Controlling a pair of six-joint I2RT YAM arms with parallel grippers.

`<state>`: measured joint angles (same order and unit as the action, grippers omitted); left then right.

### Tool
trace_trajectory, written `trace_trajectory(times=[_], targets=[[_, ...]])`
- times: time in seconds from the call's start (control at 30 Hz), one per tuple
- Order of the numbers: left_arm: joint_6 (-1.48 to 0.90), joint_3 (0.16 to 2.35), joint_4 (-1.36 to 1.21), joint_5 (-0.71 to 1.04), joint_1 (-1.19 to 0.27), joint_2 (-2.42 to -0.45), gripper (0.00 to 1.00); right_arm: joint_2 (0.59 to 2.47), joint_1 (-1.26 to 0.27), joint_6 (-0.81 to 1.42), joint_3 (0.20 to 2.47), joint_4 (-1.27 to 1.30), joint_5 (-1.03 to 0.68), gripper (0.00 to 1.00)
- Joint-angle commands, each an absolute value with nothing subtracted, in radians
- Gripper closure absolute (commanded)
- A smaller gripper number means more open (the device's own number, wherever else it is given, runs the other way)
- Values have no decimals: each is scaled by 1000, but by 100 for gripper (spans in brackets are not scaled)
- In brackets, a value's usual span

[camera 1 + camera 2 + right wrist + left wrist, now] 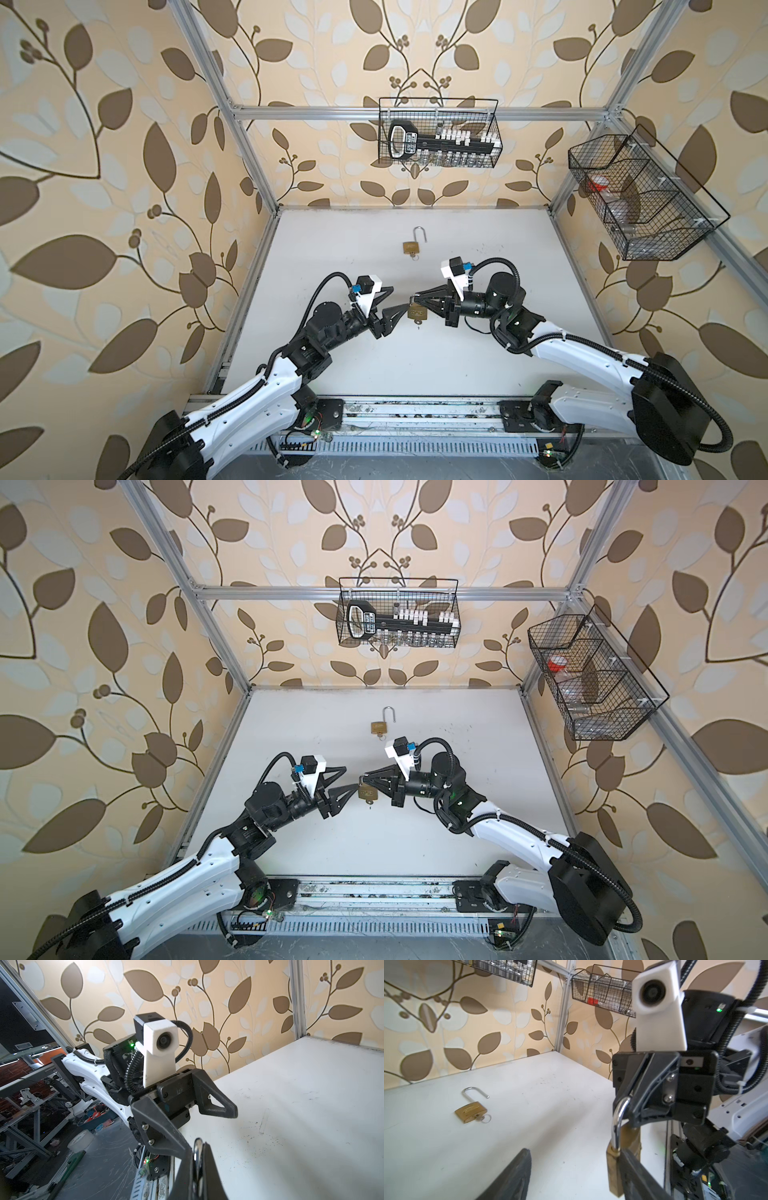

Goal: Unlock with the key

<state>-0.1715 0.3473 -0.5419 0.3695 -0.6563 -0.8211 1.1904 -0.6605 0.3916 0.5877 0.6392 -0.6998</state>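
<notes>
Lock: small brass padlock point(417, 312) hangs under the right gripper point(413, 298), pinched by its steel shackle point(617, 1118).
Key: small silver key point(418, 322) in keyhole.
Left gripper point(399, 297): spread, finger against lock body.
Remaining: turn key; shackle seemingly shut.
Beyond both: second brass padlock point(410, 247), open.

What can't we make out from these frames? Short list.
- Whether the held padlock is locked: in the left wrist view the right gripper covers the shackle's far leg.
- Its key: too small in both top views; the lower edge cuts it off in the left wrist view.
- Padlock body in the right wrist view: hidden by the gripper's own fingers.
- Contents of the wall basket: blurred behind mesh in a top view.
</notes>
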Motion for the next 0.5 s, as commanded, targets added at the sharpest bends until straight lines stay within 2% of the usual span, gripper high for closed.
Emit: trace_trajectory(times=[0.0, 0.13, 0.37, 0.47], targets=[[-257, 377, -729, 586, -643, -884, 34, 1159, -661, 383, 580, 708, -716, 100], [-288, 406, -746, 685, -643, -947, 39, 1147, -655, 385, 579, 706, -699, 100], [-298, 420, -776, 690, -643, -989, 46, 1167, -654, 407, 589, 733, -692, 100], [-307, 433, -778, 700, -643, -1003, 53, 1170, -654, 418, 586, 745, -685, 100]])
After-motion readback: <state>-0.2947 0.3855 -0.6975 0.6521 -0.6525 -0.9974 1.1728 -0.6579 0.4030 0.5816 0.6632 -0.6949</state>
